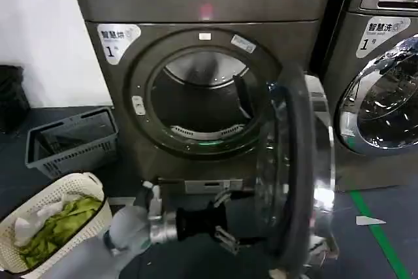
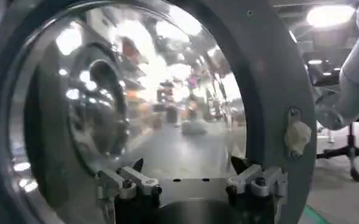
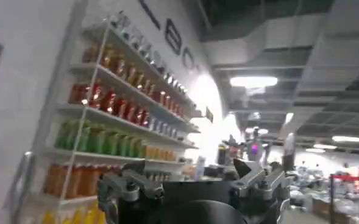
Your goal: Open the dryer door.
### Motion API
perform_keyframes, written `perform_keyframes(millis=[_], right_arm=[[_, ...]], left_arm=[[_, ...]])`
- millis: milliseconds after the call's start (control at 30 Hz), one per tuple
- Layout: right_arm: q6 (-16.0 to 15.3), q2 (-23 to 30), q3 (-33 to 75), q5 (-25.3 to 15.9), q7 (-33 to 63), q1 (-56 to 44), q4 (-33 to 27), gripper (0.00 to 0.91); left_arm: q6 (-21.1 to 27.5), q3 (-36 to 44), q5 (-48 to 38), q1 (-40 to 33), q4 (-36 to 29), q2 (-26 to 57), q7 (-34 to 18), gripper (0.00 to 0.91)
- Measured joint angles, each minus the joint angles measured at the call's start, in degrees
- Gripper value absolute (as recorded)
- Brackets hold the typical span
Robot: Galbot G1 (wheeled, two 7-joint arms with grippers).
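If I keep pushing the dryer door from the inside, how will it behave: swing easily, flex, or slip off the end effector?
The dryer door is already swung out, so it probably pivots freely. Its thick grey inner ring and glass look rigid and fairly heavy, so it is unlikely to flex. The left end effector is open against smooth curved surfaces, so it might slide.

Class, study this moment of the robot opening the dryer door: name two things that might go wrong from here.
1. The dryer door is swung out nearly edge-on, towards the LG-marked machine beside it; pushed further, it may strike that machine's chrome-ringed door.
2. The left gripper, open, sits low against the door's inner face rather than around anything, so it could slip and let the door swing back.
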Motion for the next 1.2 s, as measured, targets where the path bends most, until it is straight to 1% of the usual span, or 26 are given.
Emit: perform_keyframes(millis=[67,133,200,500,600,733,867,1033,1200], right_arm=[[-0.1,0.6,2.0,-1.2,0.1,-1.2,1.2,0.907],[-0.8,1.2,3.7,-2.5,0.0,-2.4,2.3,0.907],[-1.2,1.7,5.2,-2.5,0.0,-3.5,3.5,0.907],[-0.5,3.3,10.1,-3.0,-0.3,-7.5,6.9,0.907],[-0.1,4.1,10.9,-4.6,-0.4,-8.1,8.0,0.907],[0.2,5.3,11.9,-6.1,-0.4,-8.4,9.6,0.907],[0.5,6.6,13.1,-6.0,-0.5,-9.3,11.1,0.907],[0.9,7.9,13.5,-5.7,-0.2,-9.2,11.6,0.907],[1.2,9.2,14.5,-5.8,0.1,-9.8,12.0,0.907]], left_arm=[[-0.3,2.8,0.6,-2.7,1.3,-0.9,-0.3,0.907],[-0.8,5.2,0.9,-5.1,2.8,-1.9,-0.6,0.907],[-0.9,7.4,1.0,-7.2,4.6,-3.2,-0.8,0.907],[-1.5,15.9,0.9,-15.4,11.4,-10.6,-2.8,0.907],[-2.2,18.1,0.9,-17.9,14.0,-13.1,-3.3,0.907],[-3.2,20.4,0.2,-21.1,17.6,-16.4,-4.5,0.907],[-3.9,22.0,-0.3,-24.3,20.8,-19.3,-5.6,0.907],[-3.9,23.4,-0.7,-28.0,24.0,-23.3,-6.9,0.907],[-5.3,24.5,-0.3,-31.2,28.0,-27.3,-7.9,0.907]])
